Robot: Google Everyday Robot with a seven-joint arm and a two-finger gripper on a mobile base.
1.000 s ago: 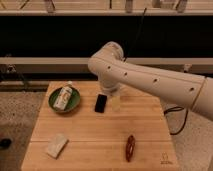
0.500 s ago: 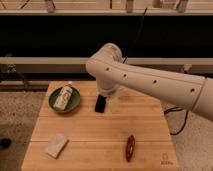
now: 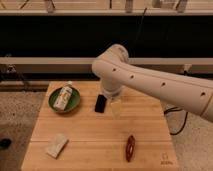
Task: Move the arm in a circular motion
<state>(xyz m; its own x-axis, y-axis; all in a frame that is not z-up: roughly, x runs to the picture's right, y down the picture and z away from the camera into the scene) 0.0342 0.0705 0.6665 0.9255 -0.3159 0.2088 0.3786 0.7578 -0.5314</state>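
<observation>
In the camera view, the large glossy white robot arm point(image 3: 150, 82), built of thick rounded tube segments dotted with small dark holes, is seen entering from the right edge of the frame and rising leftward to a bulbous joint just above the centre, from which a short segment drops toward the tabletop. The pale gripper point(image 3: 116, 106) is found at the lower end of that segment, near the middle of the frame, hanging over the upper centre of the light wooden plank table point(image 3: 95, 135). Whether the gripper is wide, narrow or holding anything cannot be told. A small black oblong object point(image 3: 100, 103) is seen just beside the gripper on its left; whether the two touch cannot be told. At the upper left of the table a round green bowl point(image 3: 76, 102) is placed, and a white bottle with a pale label point(image 3: 63, 96) is laid tilted inside it. A pale rectangular sponge-like block point(image 3: 56, 145) is set near the lower left corner of the table, well apart from the bowl. A narrow reddish-brown oblong item point(image 3: 130, 148) is laid at the lower centre right. Dark cables point(image 3: 176, 120) are hung beside the table's right edge, a speckled floor point(image 3: 15, 120) is shown at the left, and a pale horizontal rail point(image 3: 45, 62) is run across the dark background behind the table.
</observation>
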